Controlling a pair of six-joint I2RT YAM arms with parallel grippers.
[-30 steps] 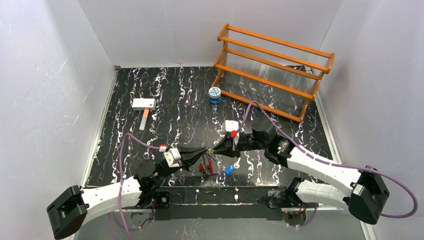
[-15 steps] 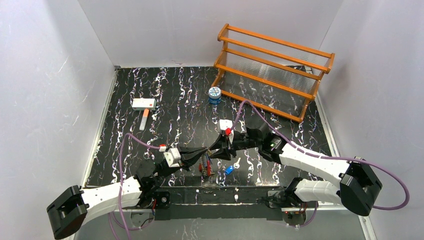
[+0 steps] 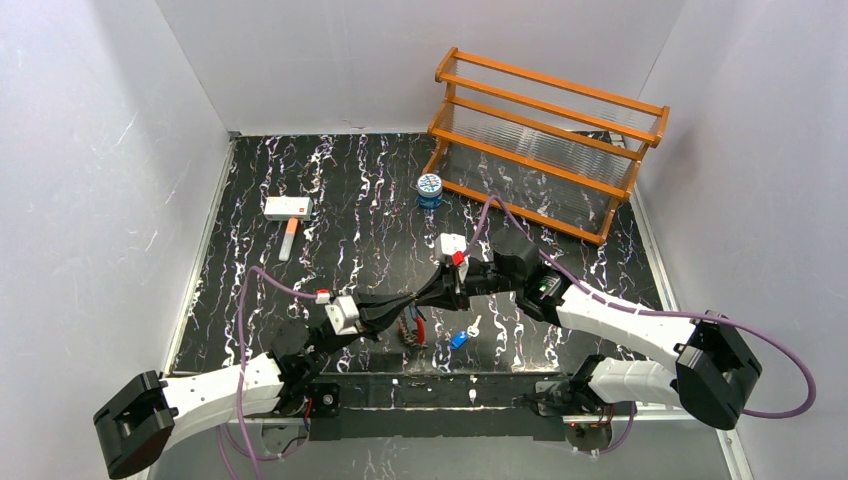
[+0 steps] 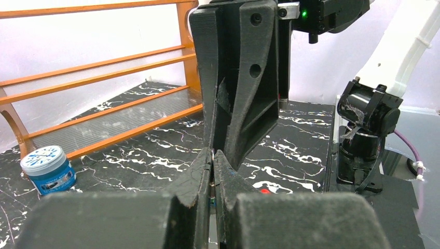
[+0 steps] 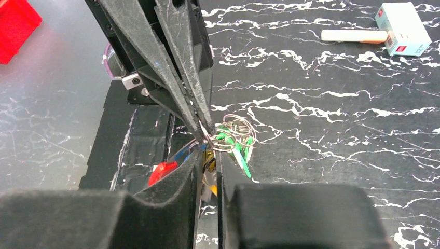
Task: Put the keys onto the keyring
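**Both claws meet tip to tip over the keyring bunch, near centre of the worktop**

The left claw (image 3: pixel 408 303) reaches in from the near left and the right claw (image 3: pixel 428 297) from the right. Their tips touch or almost touch above the black marbled worktop (image 3: pixel 330 180).

In the right wrist view, the left claw's fingers are pressed together on the thin wire of the keyring (image 5: pixel 228 136). The right claw's fingers are drawn in to a thin slit right at the bunch. A gold key (image 5: pixel 209 167) shows in that slit, but I cannot tell whether it is gripped.

The green keys (image 5: pixel 239 151) hang on the ring, on the right side of the bunch. A red key (image 5: pixel 162 172) sits low on its left. From above, the bunch dangles below the two tips.

A blue key (image 3: pixel 459 339) lies loose on the worktop just right of the bunch. A silver key (image 3: pixel 475 325) lies beside it, a little farther back.

The blue-and-white tin (image 3: pixel 429 190) stands far centre, next to the orange rack (image 3: pixel 545 140) at far right. A white block with a pale handle (image 3: pixel 287 212) lies far left, well apart from the claws.
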